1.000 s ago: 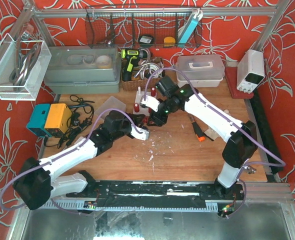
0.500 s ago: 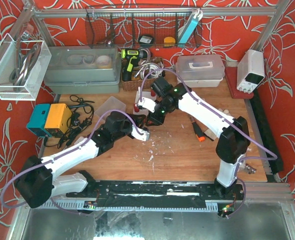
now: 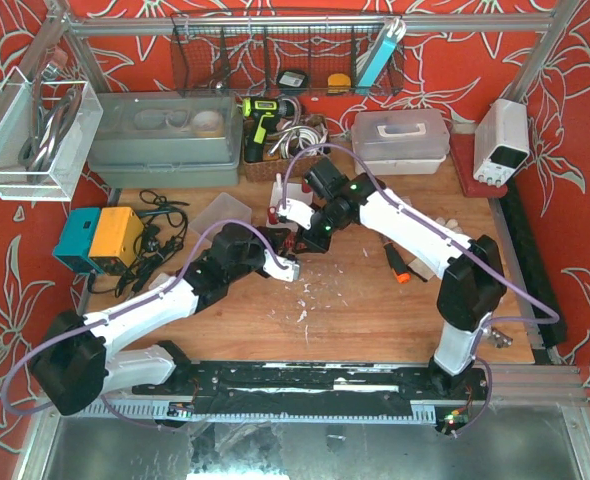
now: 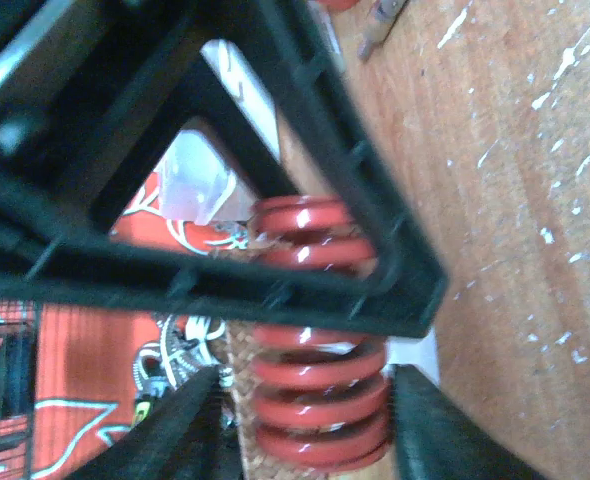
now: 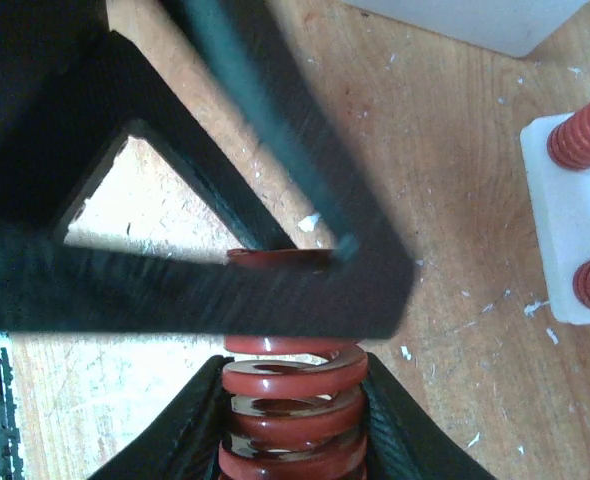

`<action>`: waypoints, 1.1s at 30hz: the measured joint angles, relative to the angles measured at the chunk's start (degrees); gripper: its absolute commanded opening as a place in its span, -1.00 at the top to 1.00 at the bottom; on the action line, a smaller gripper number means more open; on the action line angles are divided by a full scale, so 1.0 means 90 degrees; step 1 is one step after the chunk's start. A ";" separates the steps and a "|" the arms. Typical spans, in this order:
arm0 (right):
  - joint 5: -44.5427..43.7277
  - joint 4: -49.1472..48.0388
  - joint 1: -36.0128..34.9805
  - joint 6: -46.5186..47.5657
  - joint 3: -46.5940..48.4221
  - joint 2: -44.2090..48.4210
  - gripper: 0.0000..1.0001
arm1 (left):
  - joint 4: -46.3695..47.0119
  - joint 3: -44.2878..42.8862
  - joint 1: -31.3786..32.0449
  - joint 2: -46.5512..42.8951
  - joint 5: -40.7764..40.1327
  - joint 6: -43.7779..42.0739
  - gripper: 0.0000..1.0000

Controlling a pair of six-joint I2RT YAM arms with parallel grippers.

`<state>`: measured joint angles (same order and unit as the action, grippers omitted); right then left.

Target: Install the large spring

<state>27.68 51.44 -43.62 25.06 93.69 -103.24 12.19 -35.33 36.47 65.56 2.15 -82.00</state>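
Evidently the work is gathered at the middle of the table (image 3: pixel 375 310), a little toward its far side, where the left gripper (image 3: pixel 287 266) and the right gripper (image 3: pixel 309 238) are brought almost nose to nose. The large spring (image 5: pixel 290 400) — red and thick-coiled — is clamped between the right fingers (image 5: pixel 190 435), which are drawn in narrowly against its coils on both sides. It is held over bare wood with its axis along the fingers, presumably so that its free end can be offered to whatever it must seat on. A red coil of the same kind is bracketed by the left fingers (image 4: pixel 430 430). One finger is pressed to it, but a sliver of background shows at the other, so a firm hold there cannot be confirmed. Whether a single spring is shared by both grippers cannot be told from above, since the spot is masked by the arms. A white block (image 5: pixel 575 230) carrying smaller red springs stands just beyond the grippers, on their far left, probably as the fixture being filled. The step in hand is judged to be a hand-over or a two-handed alignment, with seating not yet done — an uneven squeeze could let the coil spring free.
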 measured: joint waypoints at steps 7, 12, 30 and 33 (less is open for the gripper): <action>-0.0197 -0.1018 0.0151 -0.0177 -0.1144 0.0721 1.00 | 0.0219 -0.0002 -0.0100 -0.0138 -0.0090 0.0979 -1.00; -0.0551 -0.2227 0.0481 -0.0478 -0.2021 0.1457 1.00 | 0.0709 -0.0002 -0.0313 -0.0631 -0.0211 0.2599 -1.00; -0.1105 -0.7317 0.0233 -0.0544 -0.5221 0.3096 1.00 | -0.0090 -0.1583 -0.0607 -0.0580 0.0228 1.1259 -0.13; -0.1183 -0.7660 0.0131 -0.0544 -0.5272 0.3096 1.00 | -0.0369 -0.1746 -0.0627 -0.0097 0.0855 1.1987 -0.09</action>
<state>17.04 -17.50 -42.44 20.16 46.24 -75.37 8.86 -51.05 30.83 64.69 9.85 25.89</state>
